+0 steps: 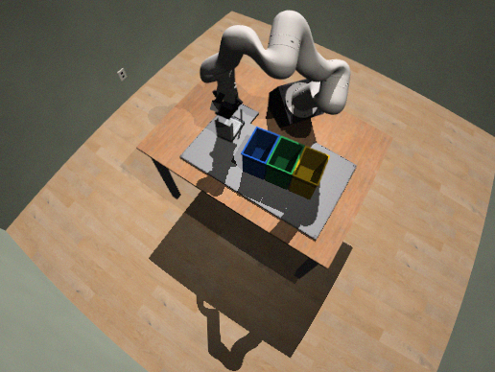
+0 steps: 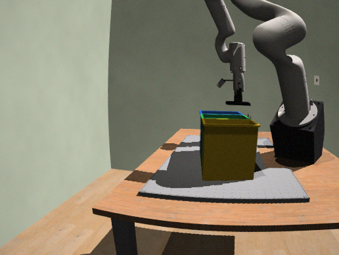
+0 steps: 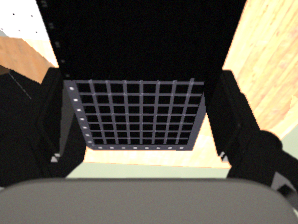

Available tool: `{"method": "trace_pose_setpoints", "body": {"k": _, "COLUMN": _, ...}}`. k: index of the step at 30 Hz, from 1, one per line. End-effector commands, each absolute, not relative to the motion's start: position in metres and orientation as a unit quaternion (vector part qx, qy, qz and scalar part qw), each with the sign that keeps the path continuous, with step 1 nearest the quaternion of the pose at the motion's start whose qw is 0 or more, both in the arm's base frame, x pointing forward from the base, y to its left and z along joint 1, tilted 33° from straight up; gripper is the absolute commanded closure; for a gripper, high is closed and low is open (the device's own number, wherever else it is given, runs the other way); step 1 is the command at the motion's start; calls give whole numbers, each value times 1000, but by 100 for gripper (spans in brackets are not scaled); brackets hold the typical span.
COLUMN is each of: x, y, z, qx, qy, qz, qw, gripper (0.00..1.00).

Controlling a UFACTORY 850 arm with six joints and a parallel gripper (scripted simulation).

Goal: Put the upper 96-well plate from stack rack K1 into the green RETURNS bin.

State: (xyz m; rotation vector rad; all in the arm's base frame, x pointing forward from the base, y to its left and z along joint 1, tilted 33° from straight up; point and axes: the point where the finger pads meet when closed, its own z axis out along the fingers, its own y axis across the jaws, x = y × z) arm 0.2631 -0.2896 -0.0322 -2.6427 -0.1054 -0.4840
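My gripper (image 3: 141, 87) is shut on the upper 96-well plate (image 3: 137, 115), a dark plate with a grid of wells, held flat by its two long sides. In the side view the plate (image 2: 235, 104) hangs level under the gripper, higher than the bin rims and behind them. From above, the gripper (image 1: 225, 106) is over the stack rack K1 (image 1: 230, 127) at the mat's left end. The green bin (image 1: 284, 160) stands upright between the other two, to the right of the rack; only its rim (image 2: 223, 115) shows in the side view. The lower plate is hidden.
The blue bin (image 1: 259, 151) stands between the rack and the green bin, and the yellow bin (image 1: 309, 172) is on the far side. All three touch in a row on the grey mat. The arm's dark base (image 1: 293, 103) is behind the bins.
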Motion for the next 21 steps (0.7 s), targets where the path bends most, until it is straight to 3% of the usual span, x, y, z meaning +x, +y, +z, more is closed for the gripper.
{"method": "trace_pose_setpoints", "body": {"k": 1, "x": 260, "y": -295, "z": -24, "qx": -958, "qy": -38, "qz": -176, "qw": 224, "gripper": 100}}
{"method": "trace_pose_setpoints", "body": {"k": 21, "x": 252, "y": -307, "z": -1, "qx": -958, "qy": -38, "qz": -176, "qw": 224, "gripper": 100}}
